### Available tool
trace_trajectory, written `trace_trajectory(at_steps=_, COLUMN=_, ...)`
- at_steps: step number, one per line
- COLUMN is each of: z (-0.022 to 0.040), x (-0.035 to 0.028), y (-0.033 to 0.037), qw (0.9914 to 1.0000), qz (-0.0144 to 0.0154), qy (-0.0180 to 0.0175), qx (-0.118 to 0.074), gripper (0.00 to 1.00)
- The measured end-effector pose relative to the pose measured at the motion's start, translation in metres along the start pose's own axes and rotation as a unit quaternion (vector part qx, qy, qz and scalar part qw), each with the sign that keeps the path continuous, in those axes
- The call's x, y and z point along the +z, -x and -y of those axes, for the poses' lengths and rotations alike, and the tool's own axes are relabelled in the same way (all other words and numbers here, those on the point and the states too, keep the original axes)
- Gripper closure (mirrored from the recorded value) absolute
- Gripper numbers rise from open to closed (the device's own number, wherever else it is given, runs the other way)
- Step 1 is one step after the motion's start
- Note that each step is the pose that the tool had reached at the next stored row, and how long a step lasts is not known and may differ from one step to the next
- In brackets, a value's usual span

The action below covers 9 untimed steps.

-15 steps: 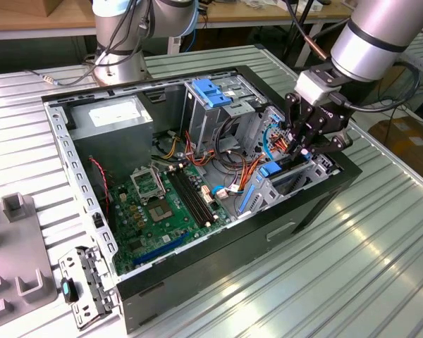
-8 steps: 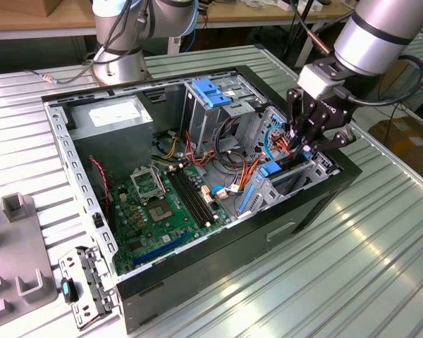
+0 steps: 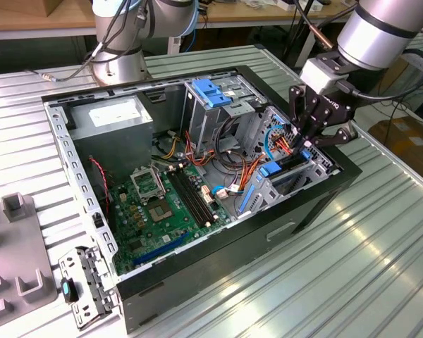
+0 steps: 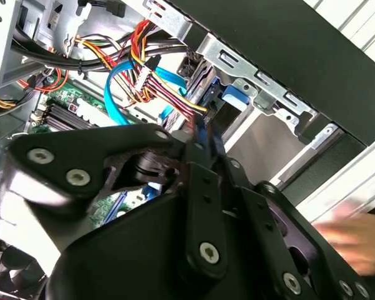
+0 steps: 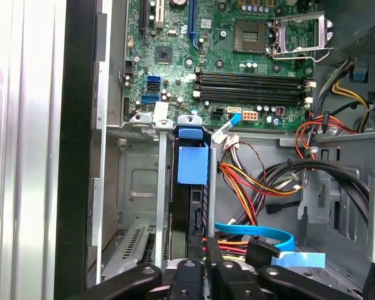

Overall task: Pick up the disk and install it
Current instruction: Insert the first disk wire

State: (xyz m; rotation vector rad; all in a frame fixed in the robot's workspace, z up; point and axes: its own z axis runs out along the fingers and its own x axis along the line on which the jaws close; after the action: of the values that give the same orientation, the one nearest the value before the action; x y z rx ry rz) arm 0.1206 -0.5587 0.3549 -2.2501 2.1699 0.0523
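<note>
Jaws still closing on the disk's (image 5: 192,206) rear edge; it sits edge-on, partway into the drive cage (image 3: 296,172) of the PC case (image 3: 197,271). Risk: tilt jams the blue rails; nearby SATA cable (image 5: 262,232) could snag.

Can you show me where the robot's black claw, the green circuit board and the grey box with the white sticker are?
Black gripper (image 3: 311,135): exterior view, between its fingertips.
Green motherboard (image 3: 149,210): exterior view, board surface beside the socket.
Grey metal power-supply box (image 3: 113,114): exterior view, its white sticker.

One computer case (image 3: 197,274) — one motherboard (image 3: 162,211) — one disk (image 5: 192,165)
</note>
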Motion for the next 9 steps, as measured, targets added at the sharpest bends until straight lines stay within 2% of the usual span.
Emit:
trace_trajectory(at_steps=1, z=0.0000, x=0.0000, y=0.0000, qw=1.00000, qz=0.0000, qy=0.0000, qx=0.000, gripper=0.89)
trace_trajectory(at_steps=9, z=0.0000, x=-0.0006, y=0.0000, qw=1.00000, qz=0.0000, qy=0.0000, qx=0.000, gripper=0.89)
